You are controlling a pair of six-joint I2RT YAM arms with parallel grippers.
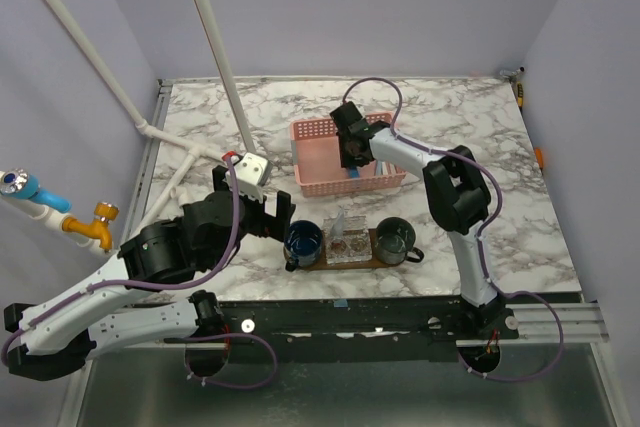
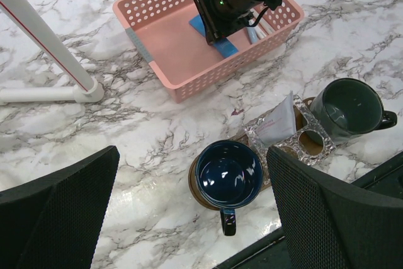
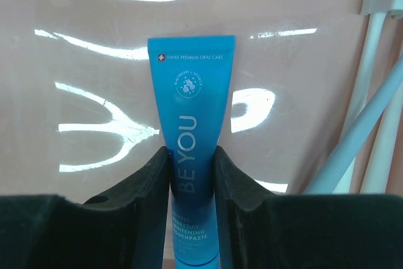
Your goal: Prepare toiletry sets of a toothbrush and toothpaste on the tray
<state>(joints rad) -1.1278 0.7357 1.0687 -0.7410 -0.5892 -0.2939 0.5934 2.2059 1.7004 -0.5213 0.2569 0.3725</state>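
- In the basket (image 1: 318, 131) toward the table's (image 1: 480, 132) back edge, my right gripper (image 3: 191, 159) is pinching the toothpaste tube (image 3: 191, 86) by its sides for lifting.
- My left gripper (image 2: 192, 209) is hovering spread wide, out of the way.

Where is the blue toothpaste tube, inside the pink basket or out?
Inside. The toothpaste tube lies flat on the pink basket floor, with the right gripper closed against both its edges.

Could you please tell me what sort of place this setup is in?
Probably a robot test cell: a marble-patterned table boxed in by plain lavender walls, a left arm and right arm bolted at its near edge, and a white pipe frame.
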